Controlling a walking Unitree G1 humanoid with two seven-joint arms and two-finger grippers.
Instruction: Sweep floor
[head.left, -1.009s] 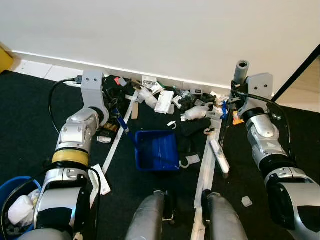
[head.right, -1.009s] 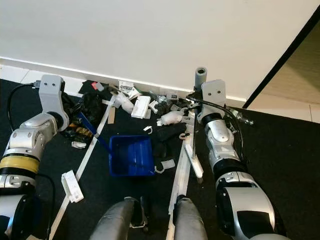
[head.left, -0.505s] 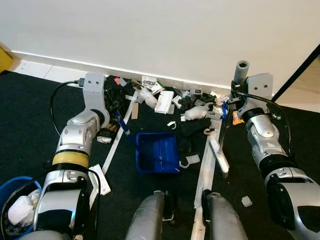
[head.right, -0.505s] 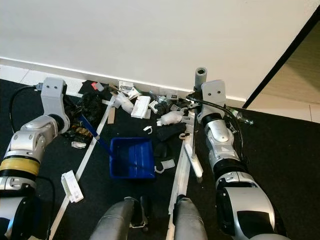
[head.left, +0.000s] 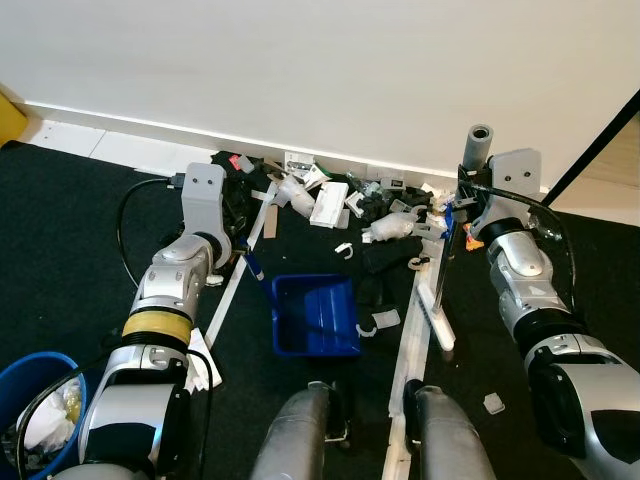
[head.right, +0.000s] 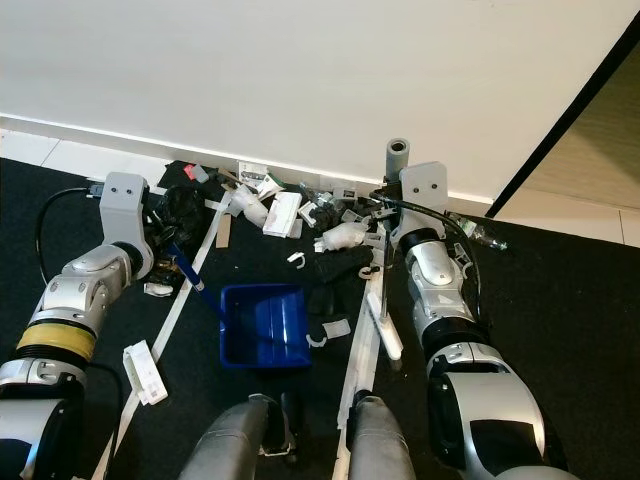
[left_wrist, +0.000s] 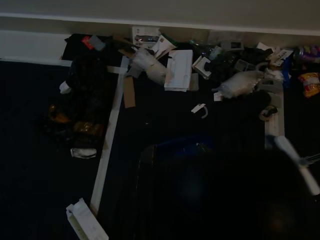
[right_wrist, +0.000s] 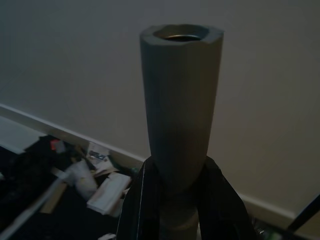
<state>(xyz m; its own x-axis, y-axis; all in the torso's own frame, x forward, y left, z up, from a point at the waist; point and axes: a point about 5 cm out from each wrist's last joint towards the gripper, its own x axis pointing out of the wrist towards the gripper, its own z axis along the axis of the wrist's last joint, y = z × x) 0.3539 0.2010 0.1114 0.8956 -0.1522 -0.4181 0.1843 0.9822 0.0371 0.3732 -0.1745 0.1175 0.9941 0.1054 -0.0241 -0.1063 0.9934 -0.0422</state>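
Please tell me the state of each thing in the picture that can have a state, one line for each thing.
blue dustpan: on the floor, open side toward the litter, nothing seen inside.
broom: upright, head on the floor.
right gripper: shut on broom handle.
litter pile: unswept, along the wall.
blue bin: holds trash.

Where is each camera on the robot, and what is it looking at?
Left and right eye views: on the head, looking down at the blue dustpan, the rubbish pile, both arms and its legs.
Left wrist view: on the left arm, facing the pile and dustpan.
Right wrist view: on the right arm, looking along the right gripper at the grey broom handle.
All share the pile by the wall.
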